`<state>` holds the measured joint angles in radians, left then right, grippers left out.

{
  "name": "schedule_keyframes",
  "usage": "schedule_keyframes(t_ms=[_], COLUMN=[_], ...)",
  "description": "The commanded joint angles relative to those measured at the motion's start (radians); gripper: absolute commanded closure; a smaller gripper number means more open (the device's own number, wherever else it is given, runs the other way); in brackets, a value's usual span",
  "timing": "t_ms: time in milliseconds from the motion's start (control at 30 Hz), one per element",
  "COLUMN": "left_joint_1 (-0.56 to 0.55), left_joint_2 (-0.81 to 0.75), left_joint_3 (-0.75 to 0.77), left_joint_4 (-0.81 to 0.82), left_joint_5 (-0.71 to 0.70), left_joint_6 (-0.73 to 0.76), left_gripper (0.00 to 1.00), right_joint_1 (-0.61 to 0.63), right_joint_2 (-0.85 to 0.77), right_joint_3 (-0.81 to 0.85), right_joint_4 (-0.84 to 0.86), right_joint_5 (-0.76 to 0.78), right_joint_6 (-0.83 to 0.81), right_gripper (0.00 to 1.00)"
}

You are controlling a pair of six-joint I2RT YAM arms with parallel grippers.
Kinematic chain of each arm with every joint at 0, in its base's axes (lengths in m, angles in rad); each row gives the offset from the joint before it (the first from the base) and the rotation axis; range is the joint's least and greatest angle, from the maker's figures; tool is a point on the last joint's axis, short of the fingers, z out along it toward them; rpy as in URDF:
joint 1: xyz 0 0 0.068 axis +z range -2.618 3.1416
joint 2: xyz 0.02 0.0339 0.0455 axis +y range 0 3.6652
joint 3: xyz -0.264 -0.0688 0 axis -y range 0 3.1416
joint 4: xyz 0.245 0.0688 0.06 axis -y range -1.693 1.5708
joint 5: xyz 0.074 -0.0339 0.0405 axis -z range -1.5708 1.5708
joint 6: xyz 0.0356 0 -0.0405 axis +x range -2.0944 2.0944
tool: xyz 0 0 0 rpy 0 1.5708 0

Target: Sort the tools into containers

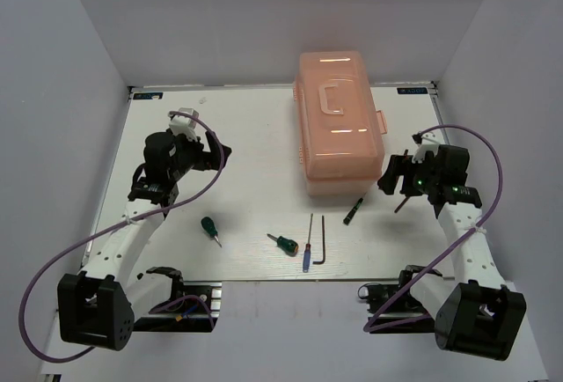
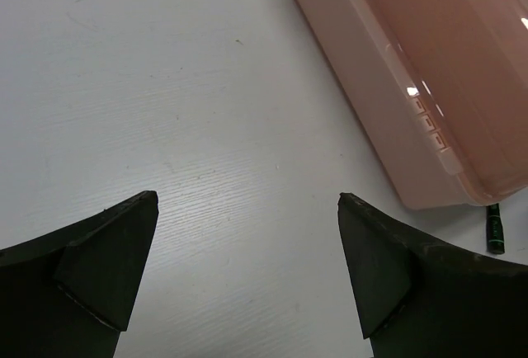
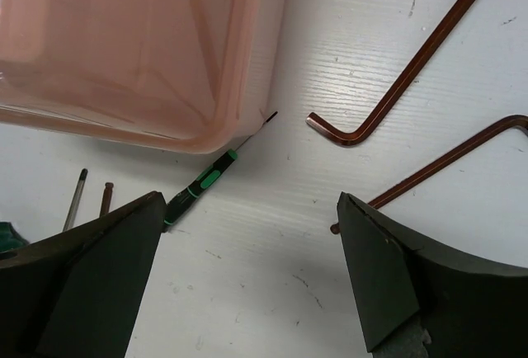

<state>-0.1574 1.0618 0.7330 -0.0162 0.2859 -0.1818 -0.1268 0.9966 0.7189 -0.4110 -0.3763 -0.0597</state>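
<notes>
the translucent peach-pink plastic toolbox (image 1: pixel 341 127) sits with its rounded lid shut at the far middle of the white surface (image 1: pixel 255 193), its moulded handle on top. every hand tool lies loose on the surface, outside the box. a stubby green-handled screwdriver (image 1: pixel 209 227) lies to the near left. a second stubby green-handled screwdriver (image 1: pixel 283 243) lies near the centre, just beside the slim blue-handled screwdriver (image 1: pixel 308 246) and a black l-shaped hex key (image 1: pixel 322 241). the thin black-and-green screwdriver (image 3: pixel 200 183) lies slantwise, its tip at the toolbox's corner. right of the box lie a dark bent hex key (image 3: pixel 388 94) and another dark bent hex key (image 3: pixel 450 162). the left tool (image 2: pixel 247 201) hovers over bare surface beside the toolbox, its fingers spread wide and empty. the right tool (image 3: pixel 252 201) is likewise spread, pinching nothing.
</notes>
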Motion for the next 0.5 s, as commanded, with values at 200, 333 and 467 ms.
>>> schedule_keyframes(t_ms=[200,333,467], left_joint_1=[-0.001,-0.001,-0.001], left_joint_2=[-0.042,-0.033,-0.023], left_joint_3=[0.008,0.008,0.008], left_joint_4=[0.041,0.041,0.051], left_joint_5=[0.073,0.084,0.114], left_joint_6=[-0.03,-0.03,-0.039], left_gripper=[0.0,0.0,0.12], right_joint_1=[-0.033,-0.043,-0.037], right_joint_2=[-0.001,-0.018,-0.055], right_joint_3=[0.019,0.017,0.075], right_joint_4=[0.032,0.008,-0.077], right_joint_5=[-0.016,-0.099,-0.18], right_joint_6=[0.001,-0.076,-0.227], right_gripper=[0.09,0.09,0.78])
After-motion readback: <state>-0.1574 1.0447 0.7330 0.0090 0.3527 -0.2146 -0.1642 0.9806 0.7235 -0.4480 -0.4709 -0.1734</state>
